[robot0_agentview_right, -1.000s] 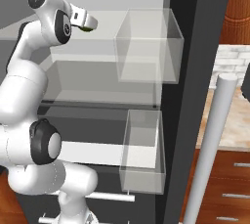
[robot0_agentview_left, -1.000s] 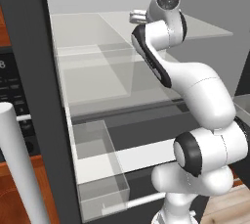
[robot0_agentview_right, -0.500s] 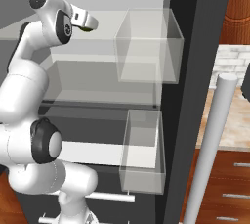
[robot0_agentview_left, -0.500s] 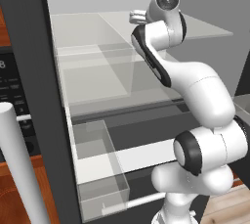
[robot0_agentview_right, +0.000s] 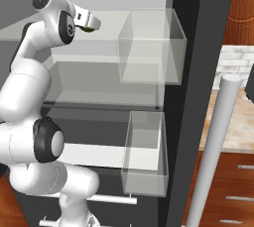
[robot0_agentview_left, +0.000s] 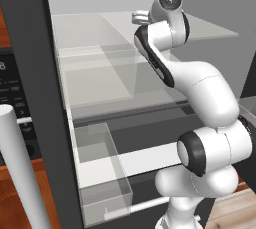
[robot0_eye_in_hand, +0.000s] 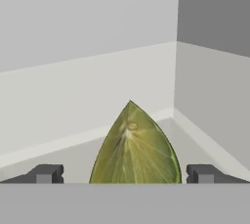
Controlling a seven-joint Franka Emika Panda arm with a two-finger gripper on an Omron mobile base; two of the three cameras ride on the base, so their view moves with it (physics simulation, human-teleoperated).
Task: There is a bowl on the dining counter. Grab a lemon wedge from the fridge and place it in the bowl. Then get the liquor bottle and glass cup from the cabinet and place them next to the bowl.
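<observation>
Step in hand: picking the lemon wedge out of the fridge.

Left base view: the arm reaches up into the open fridge, with the hand over the top glass shelf, toward its back right corner. Lower down, clear door bins hang on the left.

Right base view: the hand sits at the top shelf level, a small green patch just under it, most likely the wedge.

Hand view: the lemon wedge stands point-up on the shelf, near the back right corner of the fridge, centred between the two dark fingertips. The jaws stand fully open, one on each side of the wedge, with a clear gap on both sides. Nothing is held yet.

Judgement on doing it well: alignment looks good, so no sideways correction needed. Lower straight down until the fingertips bracket the thick middle of the wedge, not the thin tip, then close gently; the rind is curved and may slip. Lift vertically before retreating, keeping clear of the right wall.
</observation>
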